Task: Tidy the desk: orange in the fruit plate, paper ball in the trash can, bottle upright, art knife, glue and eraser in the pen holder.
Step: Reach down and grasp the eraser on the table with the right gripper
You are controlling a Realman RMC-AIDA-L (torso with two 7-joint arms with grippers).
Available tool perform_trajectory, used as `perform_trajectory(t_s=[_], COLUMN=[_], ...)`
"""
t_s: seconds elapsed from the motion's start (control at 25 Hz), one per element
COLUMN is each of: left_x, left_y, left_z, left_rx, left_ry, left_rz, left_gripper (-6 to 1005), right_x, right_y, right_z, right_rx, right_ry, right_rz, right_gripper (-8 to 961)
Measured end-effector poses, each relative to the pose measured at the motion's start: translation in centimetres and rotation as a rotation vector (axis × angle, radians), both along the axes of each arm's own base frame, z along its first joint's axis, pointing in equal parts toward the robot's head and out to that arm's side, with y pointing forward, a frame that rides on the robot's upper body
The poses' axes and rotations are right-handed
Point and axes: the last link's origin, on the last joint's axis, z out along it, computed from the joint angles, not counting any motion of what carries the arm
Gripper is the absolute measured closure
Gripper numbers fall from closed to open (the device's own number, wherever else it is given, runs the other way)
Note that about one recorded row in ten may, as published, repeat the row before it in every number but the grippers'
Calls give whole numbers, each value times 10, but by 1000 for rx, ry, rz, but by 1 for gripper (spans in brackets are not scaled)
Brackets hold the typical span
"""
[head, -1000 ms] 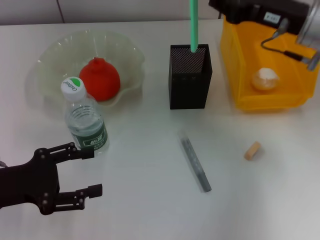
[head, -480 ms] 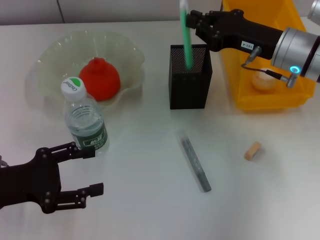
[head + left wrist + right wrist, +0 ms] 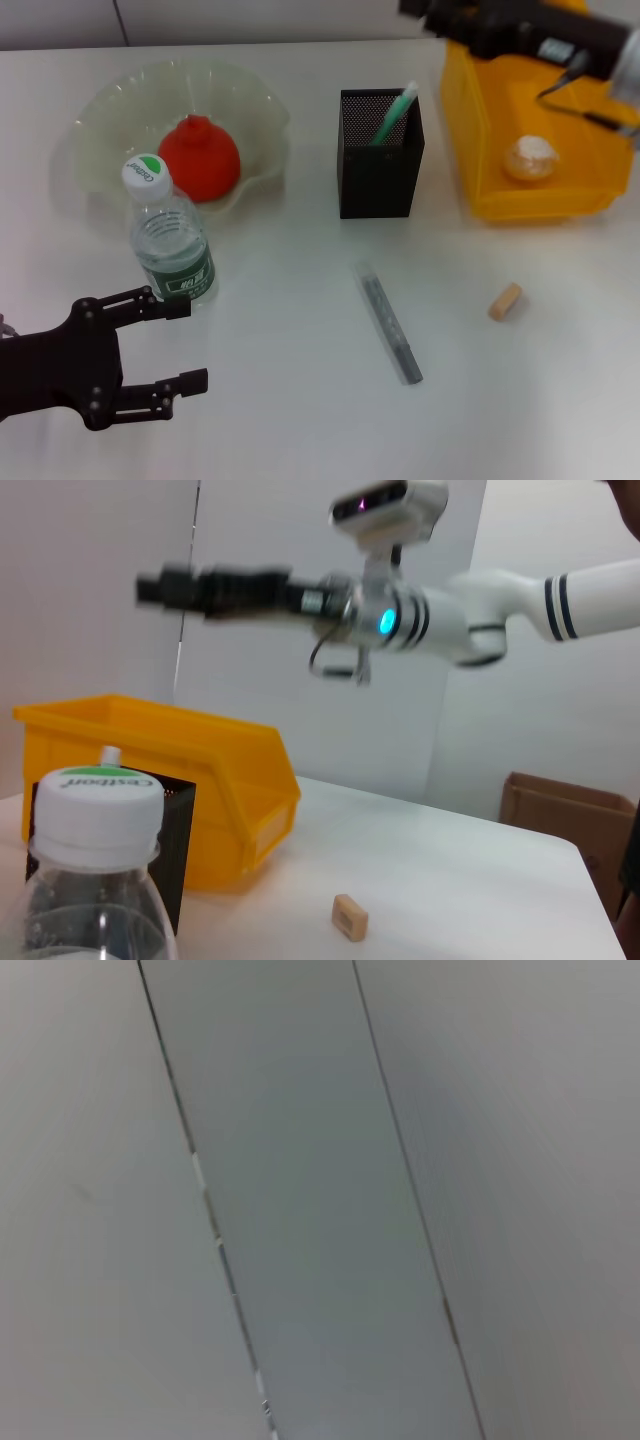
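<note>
The art knife (image 3: 396,113) leans inside the pen holder (image 3: 378,170) near the table's far edge, its white tip up against one corner. The right gripper (image 3: 415,8) sits high above the trash can (image 3: 530,150) at the far right corner; whether its fingers are apart or together cannot be told. The left gripper (image 3: 175,340) hovers at the near left corner with its fingers apart, holding nothing, just beside the upright bottle (image 3: 168,240).

The orange (image 3: 200,158) lies in the fruit plate (image 3: 110,120) and the paper ball (image 3: 530,160) in the trash can, so the glue (image 3: 390,325) and the eraser (image 3: 505,301) remain, both flat on the table toward the near right.

The next step is probably the glue. It would go best with the fingers straddling the stick across its width near the middle, since a round stick could roll if nudged from one side. It should then be tipped upright before lowering, clear of the leaning art knife.
</note>
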Motion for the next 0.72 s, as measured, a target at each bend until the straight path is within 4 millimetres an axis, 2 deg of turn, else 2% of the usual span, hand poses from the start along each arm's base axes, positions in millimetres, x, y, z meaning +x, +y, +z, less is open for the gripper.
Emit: perform_trajectory(t_s=[0.04,0.08,0.2,0.24,0.28,0.4,0.44,0.52,0.6,0.64,0.72], left_x=[0,0,1,2,2,2,2,3,4,5,5], left_y=[0,0,0,1,1,1,1,2,3,4,5], left_z=[0,0,-2,-2,-2,-2,-2,-1,-1,-2,-2], left_rx=[-1,-1,-4,-6,-6,-10,-10,-9,-10,-11,-12], left_ry=[0,0,0,0,0,-5,-6,-9,-9,-10,-9], left_rz=[0,0,-4,-4,-4,-1,-1,-1,-3,-7,-8], left_gripper=[188,188,188,188,188,188,188,188,188,188,188], right_x=[-7,-7,-23,-34,-34,-48,-54,-56,-59,-57,-55], right_y=[-4,-4,-10,-18,-18,-31,-38,-40,-41,-42,-42], right_z=[21,21,50,58,58,61,59,58,54,45,42], right_rx=[-32,-32,-74,-123,-123,-240,-340,-379,-439,-482,-491], right_ry=[-18,-18,-130,-247,-247,-452,-596,-656,-794,-919,-967], right_rz=[1,1,-13,-19,-19,-24,-66,-88,-143,-200,-223], right_gripper=[558,556,551,549,547,541,469,325,259,225,192])
